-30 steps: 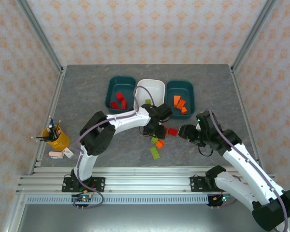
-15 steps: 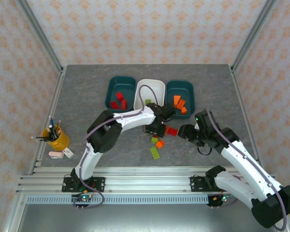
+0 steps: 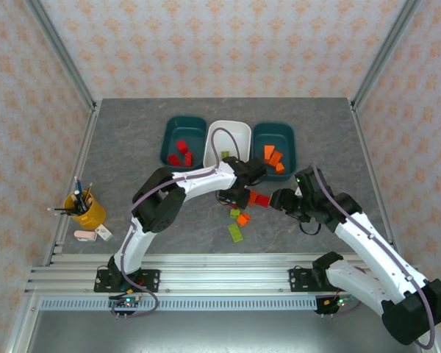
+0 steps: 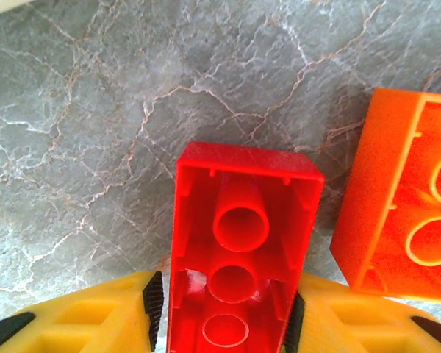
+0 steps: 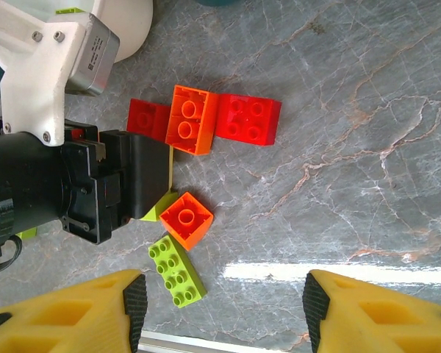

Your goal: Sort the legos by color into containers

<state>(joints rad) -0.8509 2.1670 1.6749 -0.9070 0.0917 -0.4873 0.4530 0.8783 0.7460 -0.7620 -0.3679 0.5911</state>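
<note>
Left wrist view: the left claw [image 4: 224, 312] has its black pads [image 4: 153, 309] on either side of a small red plastic studded brick [image 4: 242, 220], not yet closed on it, with the brick hollow side up on the grey marbled tabletop [image 4: 95, 110], not yet lifted
Neighbour: an upturned orange plastic brick [image 4: 397, 213] lies just beside it at the right edge of the frame, a narrow gap between them
Right claw: the right claw [image 5: 222, 290] is spread wide at the bottom of the right wrist view, nothing between its fingers
Likely target: the left dark teal plastic tub [image 3: 193, 132], upper left of the row in the top view, up and left of the brick between the pads
Risk, slip: the pads would hold only the brick's near end, so it could swivel or drop on the lift
Risk, nudge: a finger could drag the orange neighbour along
Risk, crowding: both arms meet at the centre of the top view and could collide
Risk, wrong tub: the path skirts the white plastic tub [image 3: 235, 136]; an early drop would mis-sort
Tubs: three, counting the right dark teal plastic tub [image 3: 285, 140]
Loose bricks, right wrist view: six; two red, two orange, two light green, one of them half hidden
Sorted bricks, top view: three red, at least three orange, one green visible
</note>
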